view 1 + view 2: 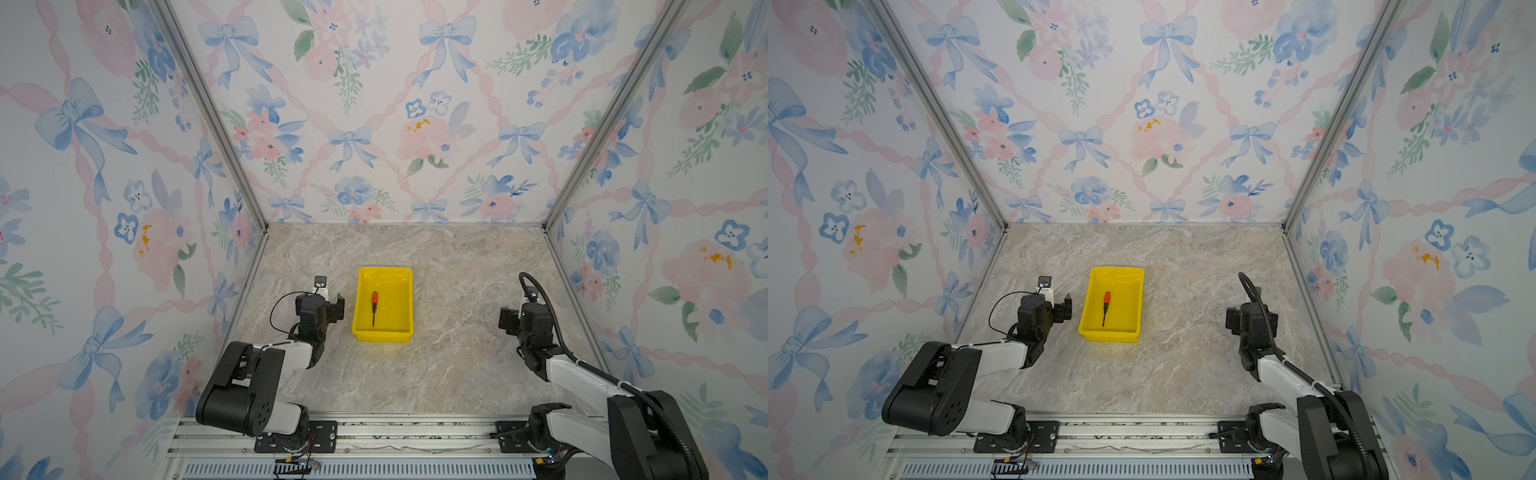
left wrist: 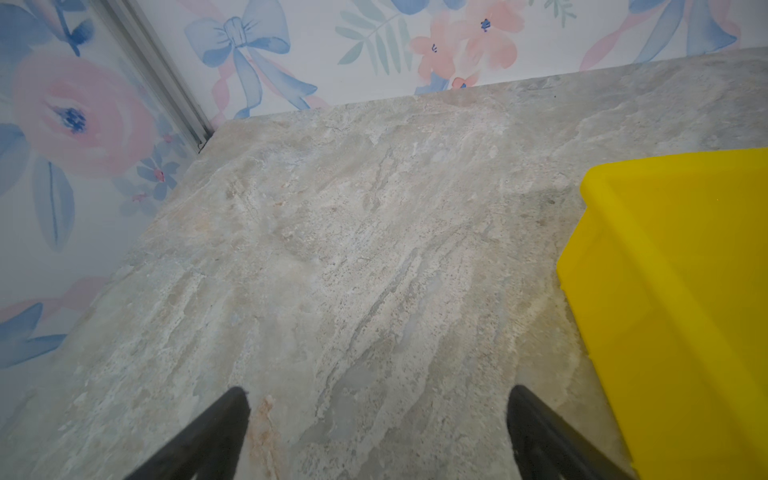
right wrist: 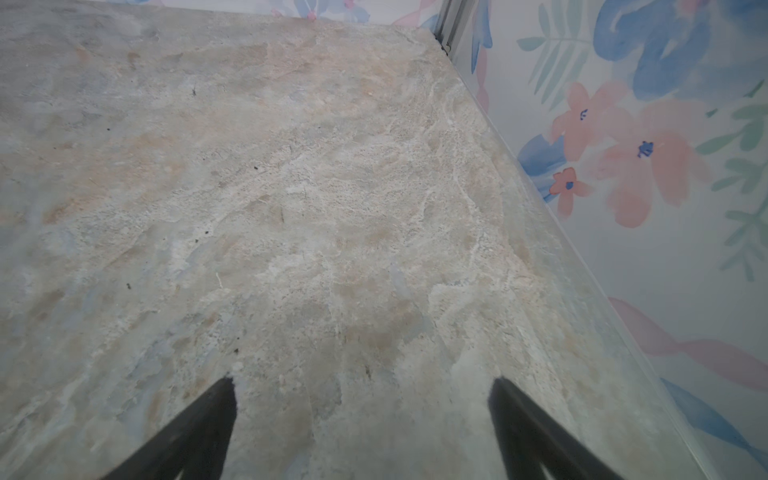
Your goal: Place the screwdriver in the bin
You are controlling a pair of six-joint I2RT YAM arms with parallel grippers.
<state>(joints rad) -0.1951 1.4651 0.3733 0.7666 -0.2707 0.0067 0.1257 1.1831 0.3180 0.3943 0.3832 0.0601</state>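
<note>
Screwdriver (image 1: 374, 308) lay flat on the floor of the bin (image 1: 397, 303), left of its middle, with the orange handle toward the far wall and the tip toward the near wall, so the task looked done. The left gripper (image 2: 378, 399) hung just beside the bin's left wall, its jaws wide apart with only bare table (image 1: 457, 365) between them. The right gripper (image 3: 361, 386) was well apart from the bin on the right, also spread wide and empty. Little seemed left to go wrong. The likeliest trouble was the left arm: a sideways swing toward the right could have knocked the light bin, slid it across the smooth table or tipped it, and sent the screwdriver rolling. Even then the walls would probably have kept the screwdriver inside, unless the bin were lifted at one edge. A reach back into the bin with open jaws might also have caught the handle and dragged it out. No brand, label or writing could be read on the screwdriver, the bin or the arms.
</note>
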